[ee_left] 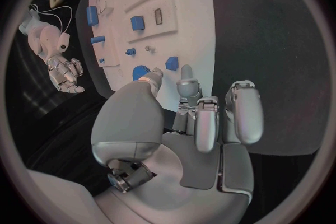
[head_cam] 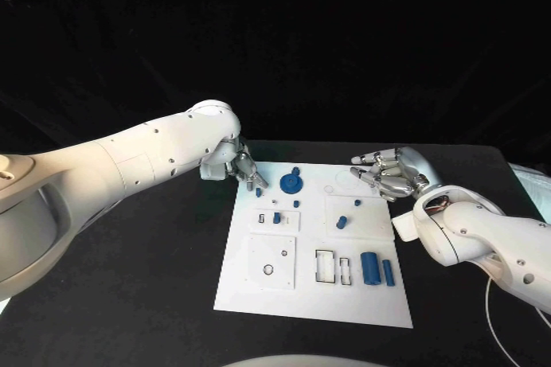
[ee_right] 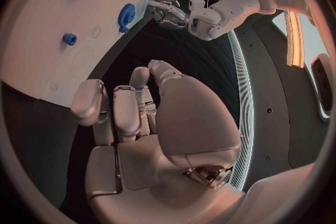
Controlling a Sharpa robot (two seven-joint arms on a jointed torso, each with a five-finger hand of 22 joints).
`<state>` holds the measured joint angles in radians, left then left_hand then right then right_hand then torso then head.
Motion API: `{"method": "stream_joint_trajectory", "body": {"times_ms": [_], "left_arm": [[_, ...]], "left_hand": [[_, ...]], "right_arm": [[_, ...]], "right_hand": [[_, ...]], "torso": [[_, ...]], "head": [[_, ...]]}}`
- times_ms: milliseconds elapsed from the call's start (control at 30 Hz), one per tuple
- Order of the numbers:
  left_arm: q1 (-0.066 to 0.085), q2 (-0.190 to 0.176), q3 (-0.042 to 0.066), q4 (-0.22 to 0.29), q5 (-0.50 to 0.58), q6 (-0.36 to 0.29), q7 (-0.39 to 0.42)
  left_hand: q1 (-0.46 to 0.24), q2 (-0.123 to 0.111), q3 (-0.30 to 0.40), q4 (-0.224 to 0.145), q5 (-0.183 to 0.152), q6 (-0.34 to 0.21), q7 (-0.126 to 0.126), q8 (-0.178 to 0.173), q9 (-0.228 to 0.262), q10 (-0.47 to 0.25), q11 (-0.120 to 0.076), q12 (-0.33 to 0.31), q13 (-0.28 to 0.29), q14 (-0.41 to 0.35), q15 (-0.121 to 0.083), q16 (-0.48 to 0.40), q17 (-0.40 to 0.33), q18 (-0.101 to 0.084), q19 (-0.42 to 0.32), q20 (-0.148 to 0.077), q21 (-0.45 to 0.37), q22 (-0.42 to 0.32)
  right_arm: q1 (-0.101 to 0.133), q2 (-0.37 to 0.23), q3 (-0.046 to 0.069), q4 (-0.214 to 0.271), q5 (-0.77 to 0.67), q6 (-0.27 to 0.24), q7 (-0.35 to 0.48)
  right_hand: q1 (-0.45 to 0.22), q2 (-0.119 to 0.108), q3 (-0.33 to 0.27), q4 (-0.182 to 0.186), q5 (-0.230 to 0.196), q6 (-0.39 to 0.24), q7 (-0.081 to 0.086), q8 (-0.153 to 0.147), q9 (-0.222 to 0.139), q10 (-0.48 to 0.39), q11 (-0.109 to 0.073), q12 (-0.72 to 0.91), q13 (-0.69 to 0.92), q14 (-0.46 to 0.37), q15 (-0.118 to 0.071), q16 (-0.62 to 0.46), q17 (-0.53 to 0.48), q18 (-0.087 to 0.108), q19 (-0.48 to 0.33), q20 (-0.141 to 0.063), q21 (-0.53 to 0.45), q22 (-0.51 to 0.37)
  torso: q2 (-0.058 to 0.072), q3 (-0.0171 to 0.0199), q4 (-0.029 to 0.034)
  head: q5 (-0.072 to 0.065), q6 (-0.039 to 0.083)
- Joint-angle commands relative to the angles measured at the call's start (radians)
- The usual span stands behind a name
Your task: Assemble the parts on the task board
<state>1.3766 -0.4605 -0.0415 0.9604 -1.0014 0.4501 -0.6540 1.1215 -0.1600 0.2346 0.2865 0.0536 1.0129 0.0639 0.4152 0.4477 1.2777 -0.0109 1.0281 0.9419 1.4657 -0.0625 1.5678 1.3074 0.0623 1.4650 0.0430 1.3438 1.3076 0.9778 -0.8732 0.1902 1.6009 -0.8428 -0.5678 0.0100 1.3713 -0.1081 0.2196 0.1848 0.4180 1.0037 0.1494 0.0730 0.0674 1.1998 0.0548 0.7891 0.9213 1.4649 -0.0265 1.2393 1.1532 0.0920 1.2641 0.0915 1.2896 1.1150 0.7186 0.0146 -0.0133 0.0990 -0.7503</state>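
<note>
I see the task board point(head_cam: 287, 291), a flat matte white plate with raised square panels and rectangular cut-outs, at centre frame on the black table point(head_cam: 127, 303). A blue gear-shaped disc point(head_cam: 290, 179) lies near its upper edge; a smooth blue cylinder point(head_cam: 369, 267) lies lower right beside a slimmer blue peg point(head_cam: 389, 272). My left hand point(head_cam: 233, 166), of glossy silver metal, hovers at the board's upper left corner, fingers point(ee_left: 238, 115) loosely curled, holding nothing. My right hand point(head_cam: 388, 174) sits at the upper right edge, likewise empty. The right wrist view reveals the disc's toothed rim.
</note>
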Motion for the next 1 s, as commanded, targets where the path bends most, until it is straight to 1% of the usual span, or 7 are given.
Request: {"method": "stream_joint_trajectory", "body": {"times_ms": [33,167,267,533,700,833,1000], "left_arm": [[-0.001,0.0,0.0,0.008,-0.004,0.019,-0.002],[-0.002,0.0,0.0,0.01,-0.009,0.018,-0.003],[-0.002,-0.001,0.0,0.011,-0.012,0.017,-0.003],[-0.002,0.0,0.0,0.015,-0.014,0.016,-0.006],[-0.002,0.001,0.0,0.015,-0.014,0.011,-0.006],[-0.002,0.003,0.0,0.014,-0.013,0.009,-0.007],[-0.004,0.007,0.0,0.013,-0.011,0.014,-0.007]], "left_hand": [[0.005,0.005,0.002,-0.008,0.001,0.006,-0.001,0.003,0.002,0.007,0.0,0.002,0.0,0.105,-0.009,0.003,0.263,-0.013,0.036,-0.006,0.003,0.142],[0.013,0.009,0.006,-0.012,0.001,0.006,-0.002,0.003,0.006,0.008,0.0,0.003,0.001,0.105,-0.01,0.003,0.263,-0.013,0.037,-0.007,0.004,0.143],[0.024,0.013,0.013,-0.017,0.001,0.006,-0.003,0.002,0.011,0.008,-0.001,0.004,0.002,0.105,-0.011,0.003,0.263,-0.013,0.037,-0.007,0.005,0.144],[0.037,0.019,0.026,-0.024,0.001,0.004,-0.003,0.001,0.019,0.008,-0.002,0.002,0.001,0.105,-0.011,0.003,0.263,-0.013,0.037,-0.008,0.004,0.145],[0.046,0.028,0.038,-0.03,0.001,0.004,-0.004,0.001,0.026,0.009,-0.002,0.004,0.002,0.105,-0.012,0.003,0.263,-0.014,0.038,-0.009,0.006,0.146],[0.054,0.038,0.048,-0.035,0.0,0.006,-0.005,0.002,0.032,0.011,-0.004,0.006,0.005,0.105,-0.012,0.003,0.263,-0.014,0.038,-0.009,0.007,0.148],[0.054,0.039,0.048,-0.036,0.0,0.006,-0.005,0.002,0.033,0.012,-0.004,0.008,0.007,0.105,-0.012,0.003,0.263,-0.015,0.039,-0.009,0.01,0.149]], "right_arm": [[-0.001,0.001,0.0,0.002,-0.01,0.008,0.0],[-0.001,0.002,0.0,0.002,-0.01,0.008,0.0],[-0.001,0.002,0.0,0.002,-0.01,0.009,0.0],[-0.001,0.003,0.0,0.002,-0.01,0.01,0.0],[-0.001,0.003,0.0,0.002,-0.01,0.011,0.0],[-0.001,0.003,0.0,0.002,-0.01,0.011,0.0],[-0.001,0.003,0.0,0.002,-0.01,0.012,0.0]], "right_hand": [[-0.003,-0.006,0.005,0.0,0.006,-0.008,-0.001,-0.001,0.0,-0.008,0.001,-0.004,-0.001,0.014,0.008,-0.003,0.0,0.011,-0.006,0.0,-0.004,-0.001],[-0.003,-0.006,0.005,0.0,0.006,-0.008,-0.001,-0.001,0.0,-0.008,0.001,-0.004,-0.001,0.014,0.008,-0.003,0.0,0.011,-0.006,0.0,-0.004,-0.001],[-0.003,-0.006,0.005,0.0,0.006,-0.008,-0.001,-0.001,0.0,-0.008,0.001,-0.004,-0.001,0.014,0.008,-0.003,0.0,0.011,-0.006,0.0,-0.004,-0.001],[-0.003,-0.005,0.005,0.0,0.007,-0.008,-0.001,-0.001,0.0,-0.008,0.001,-0.004,-0.001,0.014,0.008,-0.003,0.0,0.011,-0.006,0.0,-0.004,-0.001],[-0.003,-0.005,0.005,0.0,0.008,-0.008,-0.001,-0.001,0.0,-0.008,0.001,-0.004,-0.001,0.014,0.008,-0.003,0.0,0.011,-0.006,0.0,-0.004,-0.001],[-0.003,-0.005,0.005,0.0,0.008,-0.008,-0.001,-0.001,0.0,-0.008,0.001,-0.004,-0.001,0.014,0.008,-0.003,0.0,0.011,-0.006,0.0,-0.004,-0.001],[-0.003,-0.005,0.005,0.0,0.008,-0.008,-0.001,-0.001,0.0,-0.008,0.001,-0.004,-0.001,0.014,0.008,-0.003,0.0,0.011,-0.006,0.0,-0.004,-0.001]], "torso": [[0.001,-0.0005,0.0002],[0.0,0.0003,-0.0007],[0.0,-0.0005,0.0002],[0.0,-0.0007,0.0005],[0.0,0.0001,-0.0005],[0.0,0.0002,-0.0005],[0.0,0.0,0.0001]], "head": [[0.0,0.001],[0.001,0.0],[-0.001,-0.001],[-0.005,-0.004],[-0.004,-0.005],[-0.007,-0.005],[-0.006,-0.007]]}}
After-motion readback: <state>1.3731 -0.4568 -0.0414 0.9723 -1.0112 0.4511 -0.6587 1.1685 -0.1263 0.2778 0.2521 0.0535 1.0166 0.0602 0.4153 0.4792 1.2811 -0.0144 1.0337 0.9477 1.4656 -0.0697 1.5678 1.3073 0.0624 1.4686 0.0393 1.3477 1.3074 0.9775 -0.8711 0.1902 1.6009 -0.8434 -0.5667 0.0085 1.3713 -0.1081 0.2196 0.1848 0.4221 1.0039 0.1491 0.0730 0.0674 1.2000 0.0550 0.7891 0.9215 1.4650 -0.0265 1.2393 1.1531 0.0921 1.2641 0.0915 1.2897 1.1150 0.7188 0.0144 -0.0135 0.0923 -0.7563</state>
